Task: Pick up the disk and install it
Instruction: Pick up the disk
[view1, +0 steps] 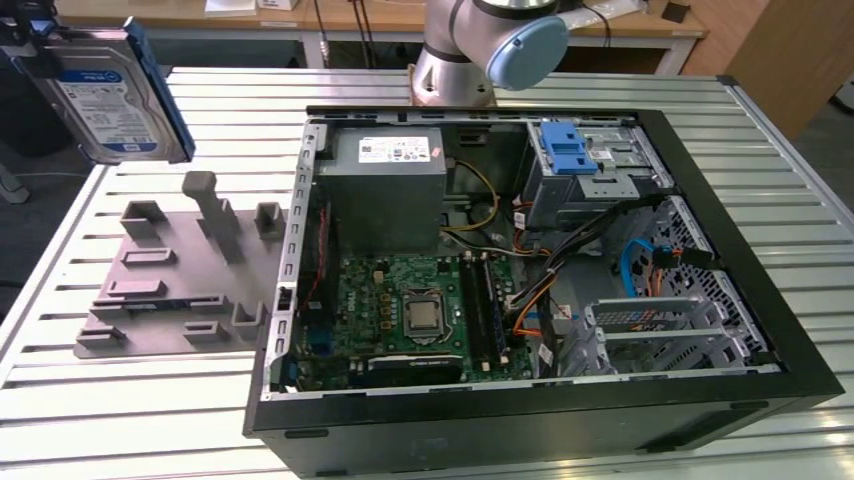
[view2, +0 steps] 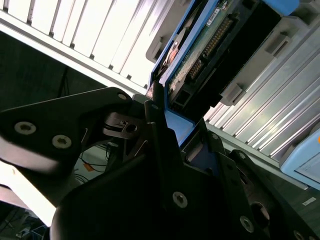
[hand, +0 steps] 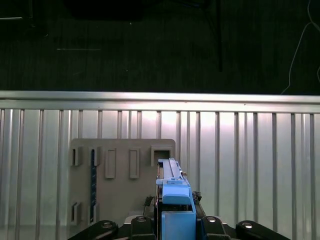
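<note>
1. At the wrist, your hand (hand: 175, 222) was clamped on the disk (hand: 174, 187). In both wrist views its dark fingers (view2: 156, 120) pressed against the blue side rails, and the drive stood on edge between them.
2. Held that way, the disk hung in the air, clear of the table (view1: 134, 400). It sat at the exterior view's upper left, with its white-and-blue label turned toward that camera and its body slightly tilted.
3. Below it, you had the grey slotted tray (view1: 174, 280) lying flat on the ribbed table. In the first wrist view the disk overlapped one edge of the tray.
4. Just beside the tray, toward the exterior view's right, the open computer case (view1: 534, 440) lay on its side.
5. Inside the case you could see the green motherboard (view1: 400, 310) and the grey power supply box (view1: 380, 190). A blue drive bracket (view1: 571, 150) sat in the far corner.
6. Behind the case, the arm's base (view1: 461, 60) stood at the table's far edge.
7. Farthest off, a wooden desk (view1: 360, 15) ran across the back of the room.
</note>
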